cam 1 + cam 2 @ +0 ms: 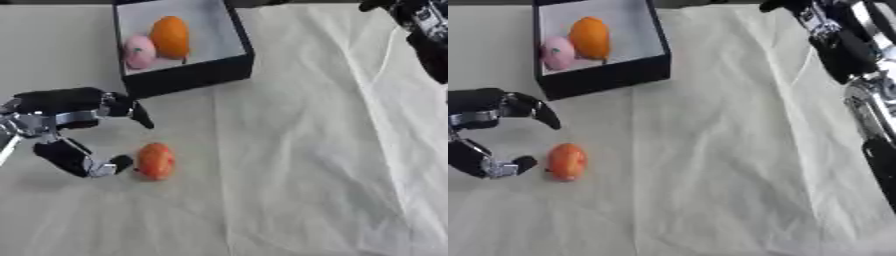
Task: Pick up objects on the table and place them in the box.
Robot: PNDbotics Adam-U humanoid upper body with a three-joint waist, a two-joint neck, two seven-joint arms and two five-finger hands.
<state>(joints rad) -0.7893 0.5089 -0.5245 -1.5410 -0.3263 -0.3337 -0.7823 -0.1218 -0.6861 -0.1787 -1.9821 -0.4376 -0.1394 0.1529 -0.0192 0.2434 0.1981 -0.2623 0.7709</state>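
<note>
Orange fruit [156, 160] lies on the white cloth [306, 150]. It sits near the black box [188, 75], which holds an orange ball [170, 36] and a pink one [138, 51]. Left hand [66, 125] is spread wide just left of the fruit, thumb tip just beside it. Right hand [833, 35] shows more in the right eye view; I cannot tell its fingers.

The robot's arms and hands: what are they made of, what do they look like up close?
Mostly black shells with silver metal at the joints. The left hand has thick black fingers with silver parts at wrist and thumb. The right hand, at the upper right, is black with silvery patches; its arm shows a shiny silver joint.
</note>
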